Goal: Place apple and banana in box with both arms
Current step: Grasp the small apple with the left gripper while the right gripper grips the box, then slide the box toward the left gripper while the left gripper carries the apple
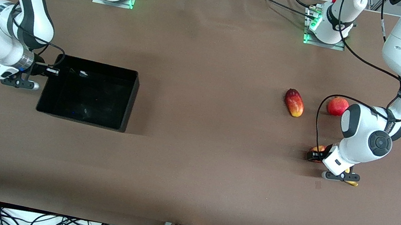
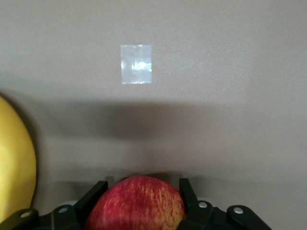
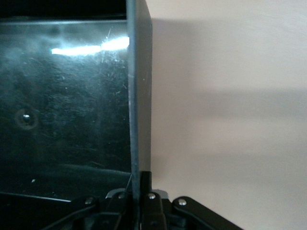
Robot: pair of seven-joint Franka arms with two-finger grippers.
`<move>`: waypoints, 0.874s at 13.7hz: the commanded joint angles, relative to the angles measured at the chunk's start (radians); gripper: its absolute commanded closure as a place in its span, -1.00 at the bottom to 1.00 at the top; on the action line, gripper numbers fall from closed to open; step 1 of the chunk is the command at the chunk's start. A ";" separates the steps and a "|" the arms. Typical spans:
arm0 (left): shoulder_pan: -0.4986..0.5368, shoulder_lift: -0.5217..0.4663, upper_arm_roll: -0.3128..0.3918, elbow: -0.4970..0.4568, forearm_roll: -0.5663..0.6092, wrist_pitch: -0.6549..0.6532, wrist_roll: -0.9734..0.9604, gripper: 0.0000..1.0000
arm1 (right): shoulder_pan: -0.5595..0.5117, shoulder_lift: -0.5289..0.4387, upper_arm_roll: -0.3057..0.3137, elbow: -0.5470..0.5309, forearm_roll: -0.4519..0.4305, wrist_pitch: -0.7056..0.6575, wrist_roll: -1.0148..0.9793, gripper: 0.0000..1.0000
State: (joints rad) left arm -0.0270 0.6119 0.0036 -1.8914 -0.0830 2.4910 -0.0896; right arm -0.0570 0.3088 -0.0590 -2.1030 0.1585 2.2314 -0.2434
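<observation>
At the left arm's end of the table, the left gripper [image 2: 139,211] brackets the apple [image 2: 135,203], fingers [image 2: 188,194] narrowing against its sides; the banana [image 2: 14,167] lies just beside. A sound grip means closing squarely across the fruit's middle before lifting, clear of the banana. At the right arm's end, the right gripper [image 3: 139,191] pinches the wall of the box [image 3: 141,96], moving it.

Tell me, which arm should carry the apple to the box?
The left. Its left gripper already straddles the apple, beside the banana. The right gripper is clamped on the box wall, moving it.
</observation>
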 commanded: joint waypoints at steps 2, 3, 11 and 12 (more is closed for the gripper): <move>0.015 -0.061 -0.025 -0.044 -0.014 -0.006 -0.027 0.78 | 0.087 -0.005 0.058 0.249 0.019 -0.287 0.068 1.00; 0.013 -0.078 -0.036 -0.043 -0.014 -0.020 -0.033 0.78 | 0.121 -0.005 0.058 0.282 0.019 -0.312 0.149 1.00; -0.077 -0.279 -0.079 0.038 -0.014 -0.320 -0.276 0.76 | 0.506 0.119 0.061 0.431 0.013 -0.309 0.471 1.00; -0.091 -0.299 -0.105 0.044 -0.011 -0.369 -0.329 0.76 | 0.557 0.171 0.061 0.478 0.012 -0.306 0.531 1.00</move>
State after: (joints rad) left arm -0.0858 0.3613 -0.0808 -1.8507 -0.0831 2.1956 -0.3337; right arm 0.4258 0.3809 0.0108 -1.7380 0.1610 1.9394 0.1881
